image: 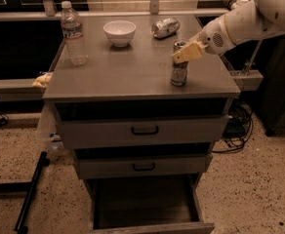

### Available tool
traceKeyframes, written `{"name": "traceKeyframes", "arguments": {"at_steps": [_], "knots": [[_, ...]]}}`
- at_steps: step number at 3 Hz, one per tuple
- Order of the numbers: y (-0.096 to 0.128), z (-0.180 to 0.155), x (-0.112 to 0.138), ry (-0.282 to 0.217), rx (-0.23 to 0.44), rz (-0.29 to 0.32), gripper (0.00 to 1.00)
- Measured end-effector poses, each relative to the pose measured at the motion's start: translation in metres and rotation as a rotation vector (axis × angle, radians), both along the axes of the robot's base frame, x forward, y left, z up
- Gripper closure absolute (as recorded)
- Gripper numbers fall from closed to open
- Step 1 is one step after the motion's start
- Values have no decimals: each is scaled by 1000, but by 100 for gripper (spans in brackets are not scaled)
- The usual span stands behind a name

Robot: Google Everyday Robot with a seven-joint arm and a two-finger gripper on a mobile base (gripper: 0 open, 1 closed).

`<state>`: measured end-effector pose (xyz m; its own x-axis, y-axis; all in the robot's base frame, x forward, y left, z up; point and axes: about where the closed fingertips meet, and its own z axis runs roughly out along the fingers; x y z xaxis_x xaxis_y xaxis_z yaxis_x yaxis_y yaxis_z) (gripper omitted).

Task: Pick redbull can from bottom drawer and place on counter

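Grey counter (132,77) up top. My gripper (186,53) is right at the top of the redbull can (179,73) — can't tell if it's clamped or loose. Can stands upright near the front right edge, bowl (119,32) and water bottle (74,33) further back, bottom drawer (147,206) open below.

Two cans (165,27), one bottle (74,35), one bowl (119,32), three drawers (145,130), one hand (186,53) at the redbull can (179,74)

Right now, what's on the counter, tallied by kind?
Cans: 2, the redbull can and the dented silver can
Bottles: 1, the water bottle
Bowls: 1, the white bowl
Total: 4
The gripper is at the redbull can's top.
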<state>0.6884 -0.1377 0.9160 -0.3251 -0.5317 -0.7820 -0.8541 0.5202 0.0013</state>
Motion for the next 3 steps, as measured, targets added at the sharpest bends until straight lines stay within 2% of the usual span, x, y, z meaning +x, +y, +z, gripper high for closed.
{"name": "traceKeyframes", "arguments": {"at_steps": [1,2,3], "knots": [[0,0,0,0,0,0,11],[0,0,0,0,0,0,0],[0,0,0,0,0,0,0]]}}
